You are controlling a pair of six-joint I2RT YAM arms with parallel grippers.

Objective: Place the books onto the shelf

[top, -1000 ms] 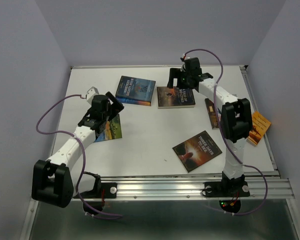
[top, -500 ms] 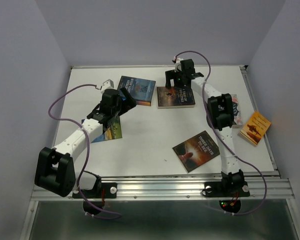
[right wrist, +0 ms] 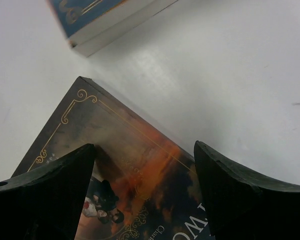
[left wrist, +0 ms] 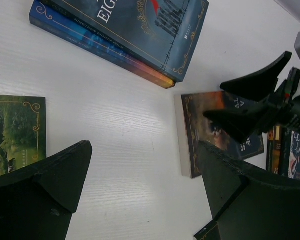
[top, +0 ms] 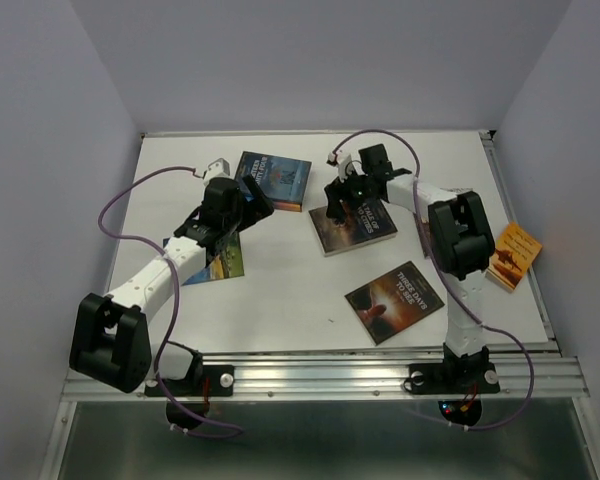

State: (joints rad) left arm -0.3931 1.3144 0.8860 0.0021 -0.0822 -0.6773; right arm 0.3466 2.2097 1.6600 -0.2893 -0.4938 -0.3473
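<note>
We see the books lying flat on the white bench (top: 280, 290), spread apart from one another. The right tool (top: 340, 200) is down over the brown book (top: 358, 222) near the middle of the far half. Its wrist view shows its jaws apart, one on each side of that cover's gold-framed corner (right wrist: 130, 170), and clamped on nothing. Whether the tips actually touch the cover we cannot tell.

The left tool (top: 238, 203) hangs just beside the dark blue books (top: 272, 180). These look like two volumes stacked, with the upper cover's lettering showing in the left wrist view (left wrist: 140, 25). Its jaws stand wide apart with only bare bench between them.

The green book (top: 223, 258) lies partly under the left arm. The reddish-brown book (top: 394, 300) rests nearer the front, well apart from both tools. The orange book (top: 510, 255) sits by the right rim, beside the right arm's elbow.

At the edge of the left wrist view we make out another cover (left wrist: 299, 157), possibly pinkish, too cut off to describe further.
</note>
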